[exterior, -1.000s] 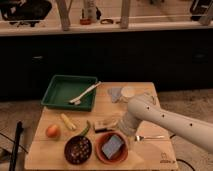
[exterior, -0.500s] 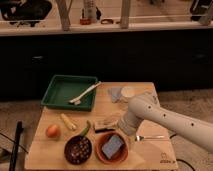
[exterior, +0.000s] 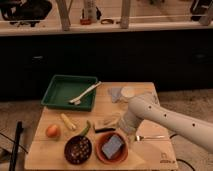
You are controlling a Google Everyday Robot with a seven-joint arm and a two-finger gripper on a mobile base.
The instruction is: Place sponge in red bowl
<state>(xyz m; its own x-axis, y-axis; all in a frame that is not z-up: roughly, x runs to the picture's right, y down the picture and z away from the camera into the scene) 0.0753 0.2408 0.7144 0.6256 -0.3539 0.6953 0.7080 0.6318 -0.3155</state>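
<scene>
Sponge [exterior: 113, 146] lay flat inside the red bowl [exterior: 99, 153] on the table [exterior: 150, 157]; I judged it light, soft and best pinched across its short edges. My gripper [exterior: 125, 131] hung just beside the bowl.

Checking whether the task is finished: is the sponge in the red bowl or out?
In: the sponge lies inside the red bowl. The gripper, beside the bowl's rim, is in view below the arm.
</scene>
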